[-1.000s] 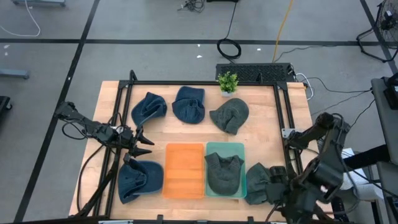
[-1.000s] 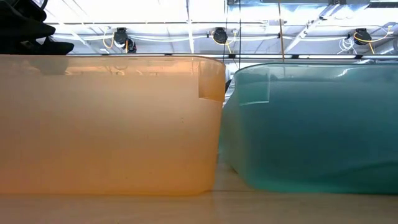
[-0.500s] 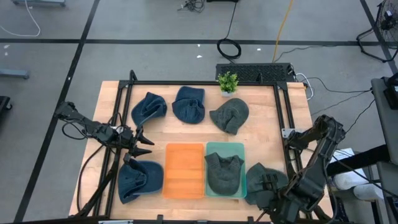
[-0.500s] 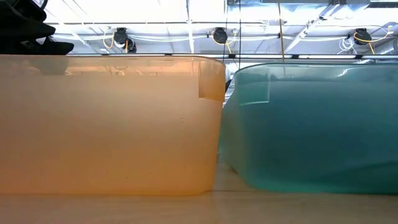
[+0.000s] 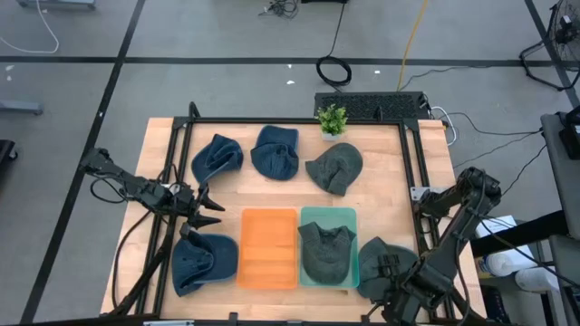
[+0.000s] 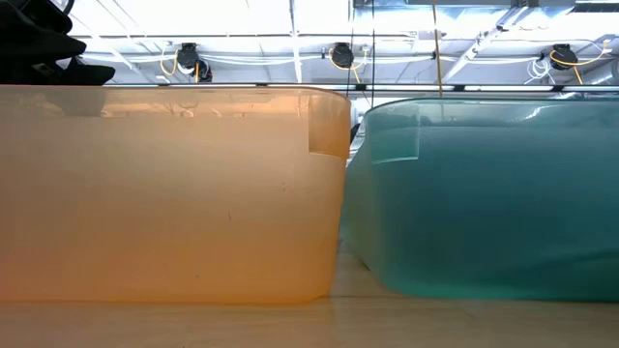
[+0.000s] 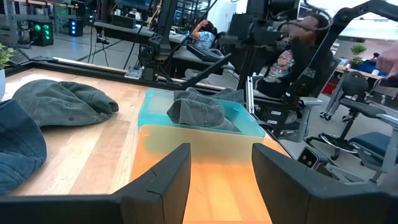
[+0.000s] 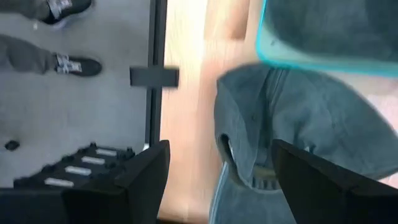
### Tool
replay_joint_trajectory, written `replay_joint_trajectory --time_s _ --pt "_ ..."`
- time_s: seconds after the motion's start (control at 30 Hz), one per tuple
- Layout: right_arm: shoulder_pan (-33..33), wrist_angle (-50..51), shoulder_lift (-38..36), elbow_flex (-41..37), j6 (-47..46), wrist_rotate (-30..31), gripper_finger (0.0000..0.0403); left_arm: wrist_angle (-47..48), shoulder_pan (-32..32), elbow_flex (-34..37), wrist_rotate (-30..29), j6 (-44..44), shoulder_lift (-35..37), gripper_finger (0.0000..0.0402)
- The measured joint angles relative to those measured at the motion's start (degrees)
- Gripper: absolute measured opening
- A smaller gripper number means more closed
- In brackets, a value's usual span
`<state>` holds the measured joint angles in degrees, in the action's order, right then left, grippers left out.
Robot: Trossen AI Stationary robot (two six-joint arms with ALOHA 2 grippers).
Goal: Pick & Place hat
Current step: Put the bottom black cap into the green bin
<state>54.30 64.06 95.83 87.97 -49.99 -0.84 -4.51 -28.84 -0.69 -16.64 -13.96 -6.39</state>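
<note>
Soft grey-green cloth, the hat (image 8: 298, 130) lies limp on the bench (image 5: 381, 195) just beside the teal bin (image 5: 327, 215). Right fingers (image 8: 146, 180) spread above it; left fingers (image 7: 168, 177) spread, idle. Light, floppy; pinch its brim.

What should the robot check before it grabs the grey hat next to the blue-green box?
1. Right gripper open: ok, its fingers stand apart.
2. Right gripper lined up over the grey hat beside the teal bin: ok, the hat's edge lies between the fingers in the right wrist view.
3. Fingers actually touching the hat: cannot tell.
4. Room in the teal bin: not ok fully, one grey hat in the bin already fills most of it.
5. Left gripper out of the way: ok, it waits open at the table's left side, beside the orange bin.
6. A person's feet are near the table's edge: not ok, keep watch.
</note>
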Motion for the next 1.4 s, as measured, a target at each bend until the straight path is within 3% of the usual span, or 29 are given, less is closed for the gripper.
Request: replay_joint_trajectory --time_s 0.57,0.97,1.3,1.4 --pt "4.3 0.0 0.0 -7.1 -6.0 -1.2 0.0267 0.0 0.0 0.0 0.0 0.0 0.0 0.0179" --pt "4.7 -1.3 0.0 -14.0 -16.4 -2.9 0.0267 0.0 0.0 0.0 0.0 0.0 0.0 0.0179" --pt "4.7 -16.0 0.0 -23.7 -17.0 -11.9 0.0267 0.0 0.0 0.0 0.0 0.0 0.0 0.0179" --pt "4.7 -16.2 0.0 -24.9 -17.0 -12.7 0.0261 0.0 0.0 0.0 0.0 0.0 0.0 0.0179"
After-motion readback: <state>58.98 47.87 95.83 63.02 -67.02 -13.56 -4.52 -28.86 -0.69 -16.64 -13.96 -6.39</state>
